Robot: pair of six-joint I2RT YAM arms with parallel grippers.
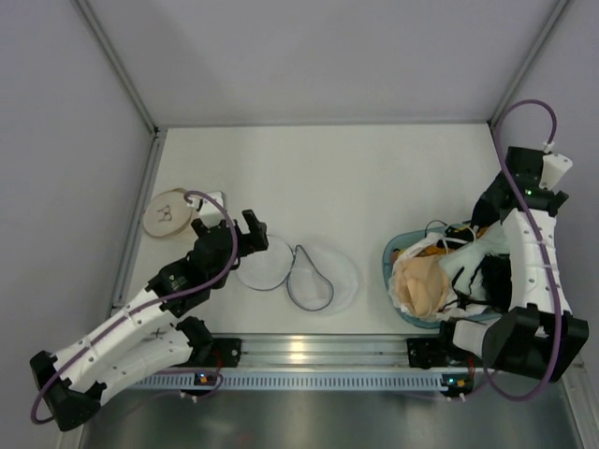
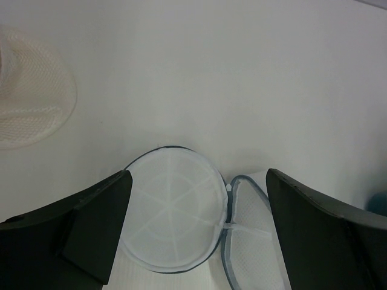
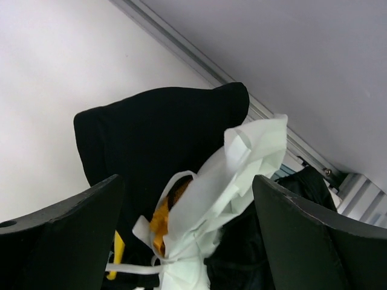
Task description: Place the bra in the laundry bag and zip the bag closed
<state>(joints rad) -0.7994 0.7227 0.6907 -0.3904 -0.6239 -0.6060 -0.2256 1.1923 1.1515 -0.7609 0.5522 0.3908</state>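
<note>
Your laundry bag [image 1: 323, 281] lies on the table [image 1: 328, 178] just in front of the left arm, and it's unzipped, its two round mesh halves spread side by side like a clamshell. That much is ready. Your left end effector [image 2: 198, 174] hovers right over it, released, with its fingers wide apart and nothing between them.

Now the other side. The bra [image 1: 419, 283], which looks to be the beige padded piece, sits in the blue basket [image 1: 388, 257] at the right, well apart from the bag. So it isn't loaded, and the zip isn't done either. Your right end effector [image 3: 186, 181] is down among the garments with its fingers spread. A crumpled white cloth [image 3: 242, 157] and a black garment [image 3: 157, 133] show between them, but nothing looks pinched, and the beige piece isn't in that wrist view.

A pale round mesh disc [image 1: 170, 213] lies at the far left, out of play. By my reckoning you're early: pick, carry, stuff, fold and zip all remain.
</note>
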